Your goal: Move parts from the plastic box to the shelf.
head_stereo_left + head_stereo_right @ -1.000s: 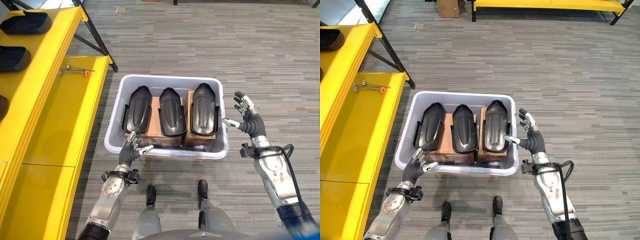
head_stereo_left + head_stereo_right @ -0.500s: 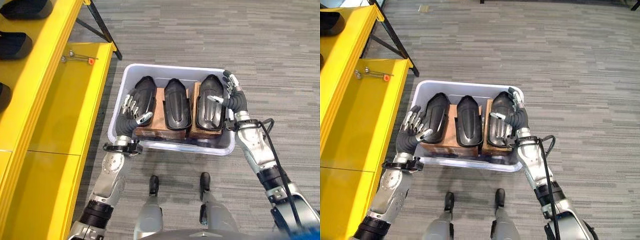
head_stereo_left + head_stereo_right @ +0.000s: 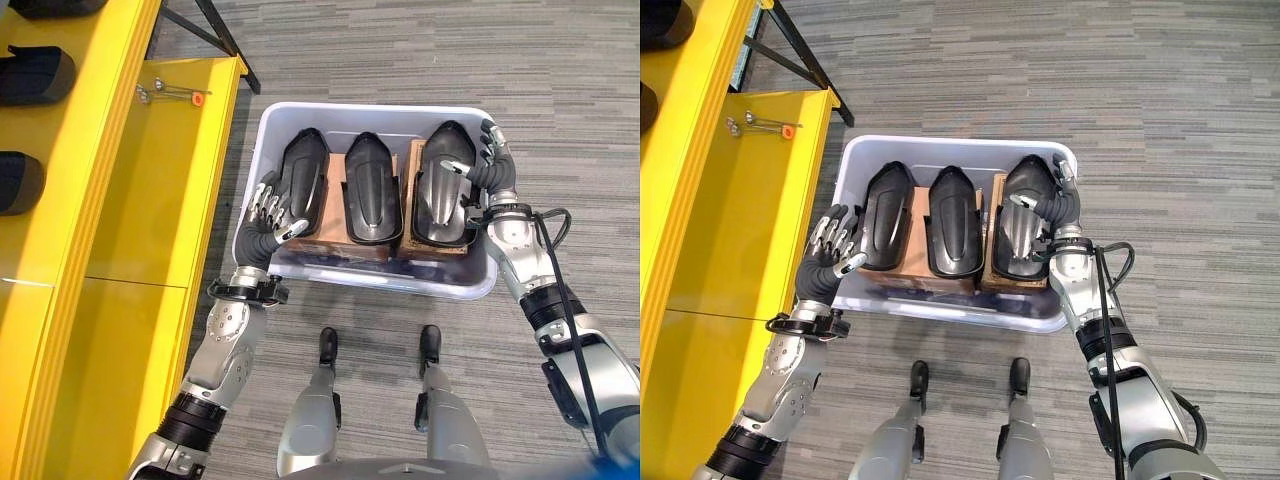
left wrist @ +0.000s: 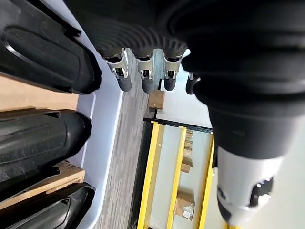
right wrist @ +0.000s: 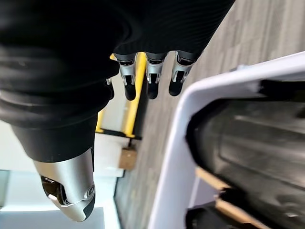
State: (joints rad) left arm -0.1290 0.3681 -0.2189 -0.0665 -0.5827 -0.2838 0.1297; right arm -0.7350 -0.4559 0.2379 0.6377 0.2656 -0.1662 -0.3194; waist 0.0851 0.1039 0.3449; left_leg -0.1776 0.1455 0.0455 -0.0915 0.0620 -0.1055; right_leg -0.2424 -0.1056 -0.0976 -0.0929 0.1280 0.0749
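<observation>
Black parts (image 3: 374,186) lie side by side in the plastic box (image 3: 372,116), with the open, empty left hand (image 3: 270,216) and right hand (image 3: 482,176) at its two sides.

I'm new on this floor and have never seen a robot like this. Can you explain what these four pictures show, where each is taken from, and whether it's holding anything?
It is a two-legged humanoid robot with silver arms. The two wide pictures come from cameras in its head, looking down. The two close-up pictures come from cameras on its wrists, looking along the fingers. On the grey carpet stands a pale grey plastic box holding three glossy black moulded parts resting on brown cardboard boxes. To the robot's left is a yellow metal shelf with similar black parts on its upper level. The left hand and the right hand reach at either side of the box, fingers straight. Neither holds anything yet.
</observation>
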